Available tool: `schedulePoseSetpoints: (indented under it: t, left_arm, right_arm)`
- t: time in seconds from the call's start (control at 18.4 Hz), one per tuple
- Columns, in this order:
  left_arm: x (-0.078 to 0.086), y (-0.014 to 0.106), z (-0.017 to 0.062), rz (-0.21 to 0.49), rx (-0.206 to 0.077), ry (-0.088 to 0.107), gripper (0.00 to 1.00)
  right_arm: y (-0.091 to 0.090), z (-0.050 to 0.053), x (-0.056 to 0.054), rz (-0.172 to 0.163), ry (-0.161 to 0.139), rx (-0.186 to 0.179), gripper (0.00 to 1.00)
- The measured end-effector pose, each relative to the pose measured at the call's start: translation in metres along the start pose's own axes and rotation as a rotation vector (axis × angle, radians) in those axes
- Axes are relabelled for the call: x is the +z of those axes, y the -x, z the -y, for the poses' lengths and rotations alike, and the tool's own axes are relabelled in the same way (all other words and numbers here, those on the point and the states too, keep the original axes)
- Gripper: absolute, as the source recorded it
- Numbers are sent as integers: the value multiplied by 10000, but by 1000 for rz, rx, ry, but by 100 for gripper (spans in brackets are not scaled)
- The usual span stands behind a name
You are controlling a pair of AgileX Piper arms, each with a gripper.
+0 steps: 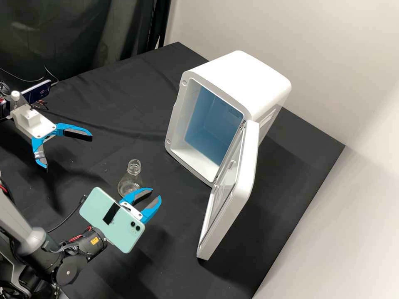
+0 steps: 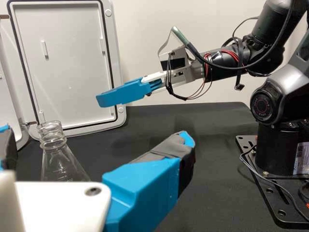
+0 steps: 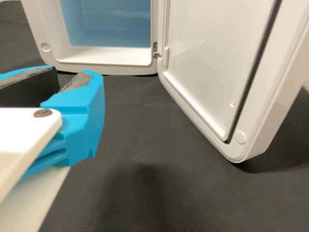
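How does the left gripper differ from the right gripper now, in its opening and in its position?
The left gripper is spread wide; the right gripper is open more narrowly. The right gripper hangs close beside the glass flask; the left gripper is farther from it. The right gripper is also nearer the fridge's open door. Both are open and hold nothing.

- The right gripper (image 3: 67, 77) hung low over the black bench (image 3: 159, 183), its blue fingers (image 3: 79, 116) slightly parted.
- Ahead stood a white cooler box (image 3: 101, 55) with a blue interior, its door (image 3: 212, 72) swung open.
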Motion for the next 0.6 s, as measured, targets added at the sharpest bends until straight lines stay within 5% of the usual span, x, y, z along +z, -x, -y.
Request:
schedulePoseSetpoints:
  t: [0.6]
  left_arm:
    - [0, 0, 0, 0, 0, 0, 100]
  right_arm:
    - [2, -9, -12, -2, -14, 10, 0]
